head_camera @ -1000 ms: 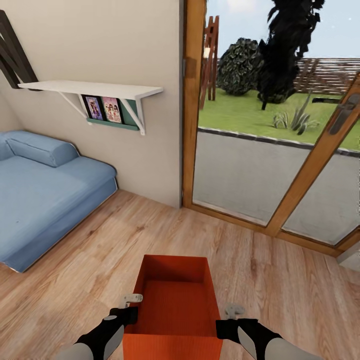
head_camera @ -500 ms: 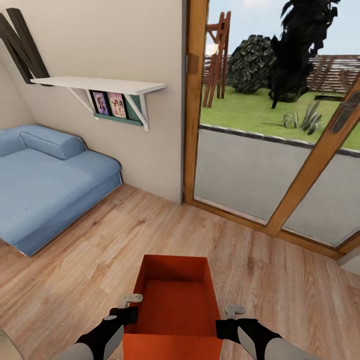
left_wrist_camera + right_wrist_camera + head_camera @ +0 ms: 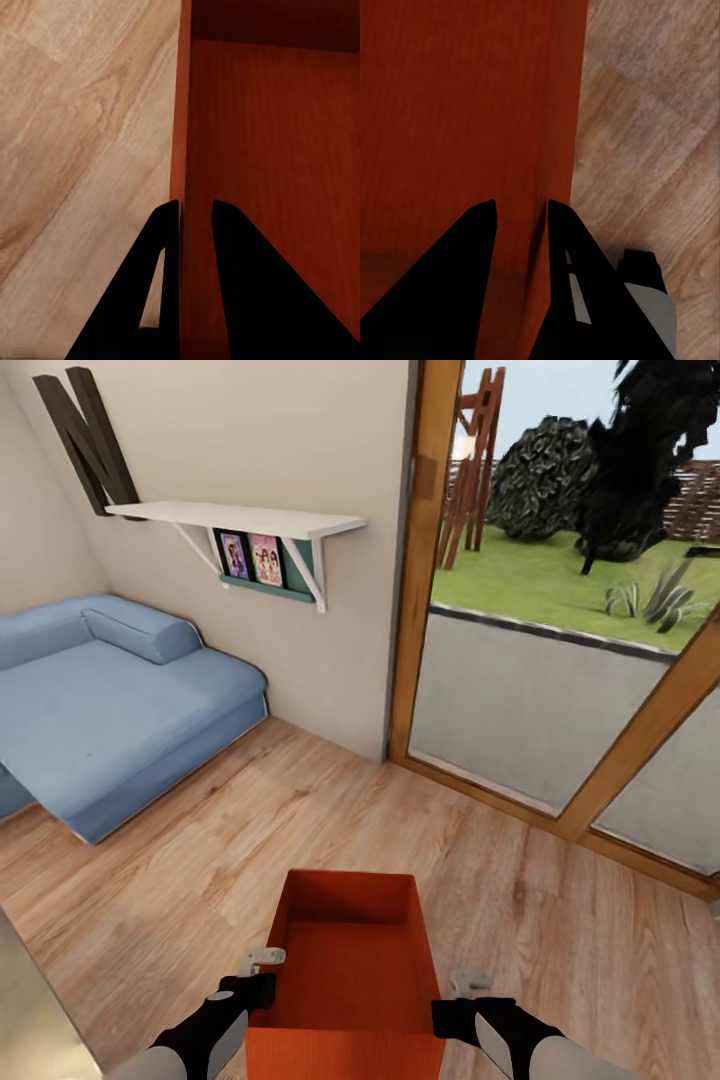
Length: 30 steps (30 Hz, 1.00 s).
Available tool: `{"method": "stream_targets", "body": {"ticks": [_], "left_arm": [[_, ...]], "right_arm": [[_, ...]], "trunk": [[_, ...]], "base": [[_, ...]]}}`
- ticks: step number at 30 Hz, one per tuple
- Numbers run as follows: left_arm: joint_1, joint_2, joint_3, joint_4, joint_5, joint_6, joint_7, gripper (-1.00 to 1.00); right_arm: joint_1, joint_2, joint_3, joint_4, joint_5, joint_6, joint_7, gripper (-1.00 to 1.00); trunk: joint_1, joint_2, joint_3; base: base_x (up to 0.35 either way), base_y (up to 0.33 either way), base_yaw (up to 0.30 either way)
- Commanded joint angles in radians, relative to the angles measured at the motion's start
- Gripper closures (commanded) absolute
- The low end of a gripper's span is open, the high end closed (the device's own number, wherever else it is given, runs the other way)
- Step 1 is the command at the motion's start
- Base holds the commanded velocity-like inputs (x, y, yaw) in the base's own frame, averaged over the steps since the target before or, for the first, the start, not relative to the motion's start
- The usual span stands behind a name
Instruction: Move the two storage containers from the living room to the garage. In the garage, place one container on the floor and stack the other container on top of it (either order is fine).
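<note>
Left gripper [image 3: 262,972]: open over the left side wall of the storage container [image 3: 345,970]; in the left wrist view the gripper [image 3: 195,214] has one finger outside the wall and one inside, the gap between them clearly wider than the thin wall. Storage container: orange-red, open-topped, finely ribbed inside, held between the two arms at the lower middle of the head view, over the wood floor [image 3: 200,860] of the living room; interior empty as far as visible, from the bottom up to the far wall. Whether its base touches the floor cannot be told. Right gripper [image 3: 455,990]: open over the container's right side wall; in the right wrist view the gripper [image 3: 521,206] straddles the wall the same way, one finger inside the bin, one outside over the planks. Head view adds the surroundings: blue sofa [image 3: 100,700] at the left wall, white shelf [image 3: 240,520] above it with two small pictures beneath, dark letter N [image 3: 90,440] on the wall, and a wood-framed glass door [image 3: 520,690] at right giving onto grass and shrubs. Wrist views add the wall contact, hidden from the head camera.
</note>
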Motion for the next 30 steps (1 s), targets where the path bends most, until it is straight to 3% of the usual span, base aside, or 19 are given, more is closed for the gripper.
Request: {"method": "stream_targets", "body": {"ticks": [1,14,30], "left_arm": [[0.000,0.000,-0.022,0.003,0.008,0.003,0.013,1.00],[0.000,0.000,-0.023,0.003,0.008,0.003,0.013,1.00],[0.000,0.000,-0.022,0.003,0.008,0.001,0.013,1.00]], "right_arm": [[0.000,0.001,-0.001,-0.005,-0.017,0.007,0.045,1.00],[-0.001,0.001,-0.002,-0.005,-0.017,0.007,0.045,1.00],[0.000,0.001,-0.002,-0.005,-0.017,0.006,0.045,1.00]], "trunk": [[0.000,-0.001,-0.002],[0.000,-0.001,-0.017],[0.000,-0.001,-0.033]], "base": [[-0.031,-0.155,0.194],[-0.072,-0.235,0.181],[-0.007,-0.022,0.151]]}}
